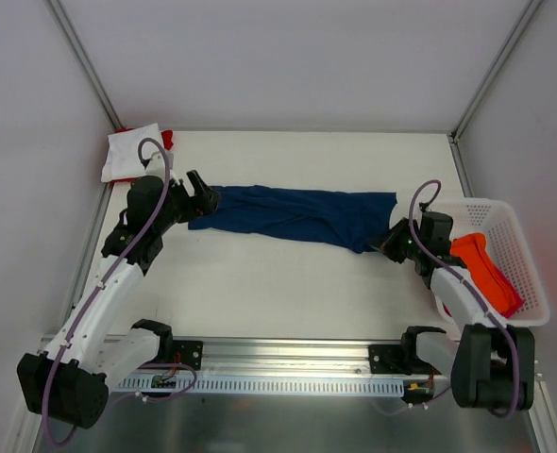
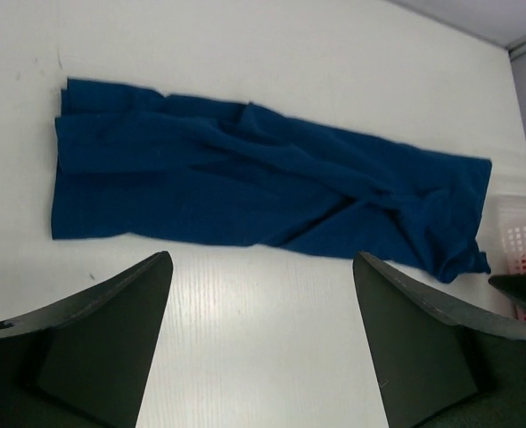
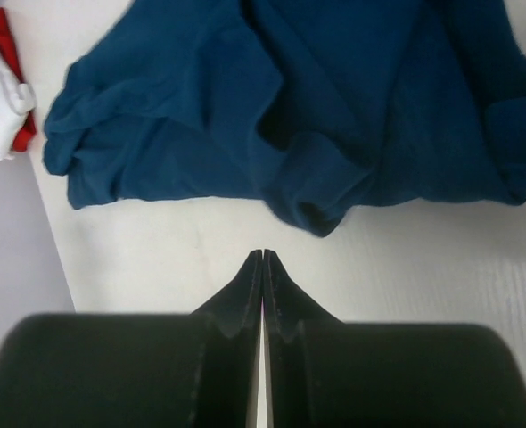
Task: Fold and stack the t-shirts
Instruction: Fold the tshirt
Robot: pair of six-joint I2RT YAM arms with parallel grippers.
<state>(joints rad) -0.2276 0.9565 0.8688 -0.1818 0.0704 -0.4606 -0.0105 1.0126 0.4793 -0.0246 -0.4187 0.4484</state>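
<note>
Navy t-shirt point(image 1: 293, 215) mid-fold; fresh grasp judged next.
Found it rumpled, stretched crosswise on table point(image 1: 288, 302) between both pincers; orange tee point(image 1: 481, 274) in basket point(image 1: 529, 236), white tee point(image 1: 132, 156) and red tee point(image 1: 167, 140) at far-left corner. Saw left gripper point(image 2: 261, 263) gaping, empty, near cloth edge; right gripper point(image 3: 262, 254) clenched on nothing, just short of hem. Probably needed reopening before pinching cloth.

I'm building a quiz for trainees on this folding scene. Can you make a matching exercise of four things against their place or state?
Things:
1. navy blue cloth t-shirt
2. orange cloth t-shirt
3. white cloth t-shirt
4. right tool

Place or state:
A. inside the white plastic lattice basket
B. shut, holding nothing
C. stretched across the middle of the white table
D. at the table's far left corner

Pairs: 1-C, 2-A, 3-D, 4-B
</note>
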